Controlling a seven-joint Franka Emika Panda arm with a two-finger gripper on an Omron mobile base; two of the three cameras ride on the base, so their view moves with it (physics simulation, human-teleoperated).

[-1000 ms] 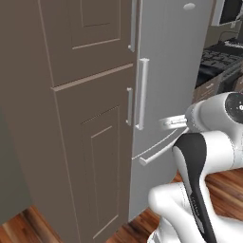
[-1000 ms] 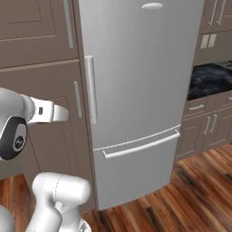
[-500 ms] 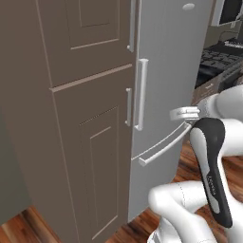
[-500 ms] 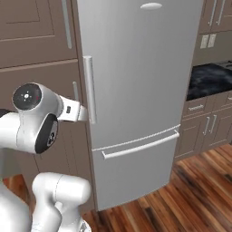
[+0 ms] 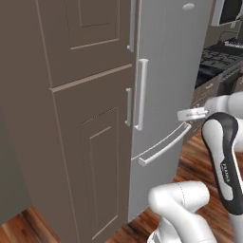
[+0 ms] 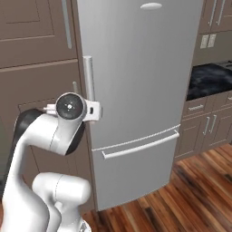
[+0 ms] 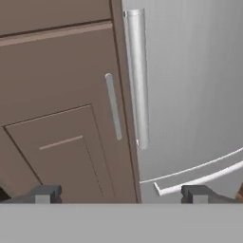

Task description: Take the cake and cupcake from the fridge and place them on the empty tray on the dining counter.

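Note:
The silver-grey fridge (image 5: 166,57) (image 6: 145,68) stands shut, so the cake and cupcake are hidden. Its long vertical door handle (image 5: 141,95) (image 6: 89,77) (image 7: 137,76) runs along the door's left edge. My gripper (image 5: 190,114) (image 6: 93,111) hovers in front of the fridge at about the height of the handle's lower end, a short way off it. In the hand view the gripper (image 7: 121,194) is open, with its fingertips (image 7: 45,194) wide apart and nothing between them. The tray and the dining counter are out of view.
Tall brown wood cabinets (image 5: 85,142) (image 6: 36,86) adjoin the fridge on the left, with a slim handle (image 7: 113,107). The fridge's lower drawer has a horizontal bar (image 5: 163,147) (image 6: 140,147). A dark-topped wall counter (image 6: 210,79) lies to the right, above a wooden floor (image 6: 181,195).
The arm has swung up and round, and the hand has shifted toward the fridge's door handle. The jaws stayed wide open. The fridge has not moved.

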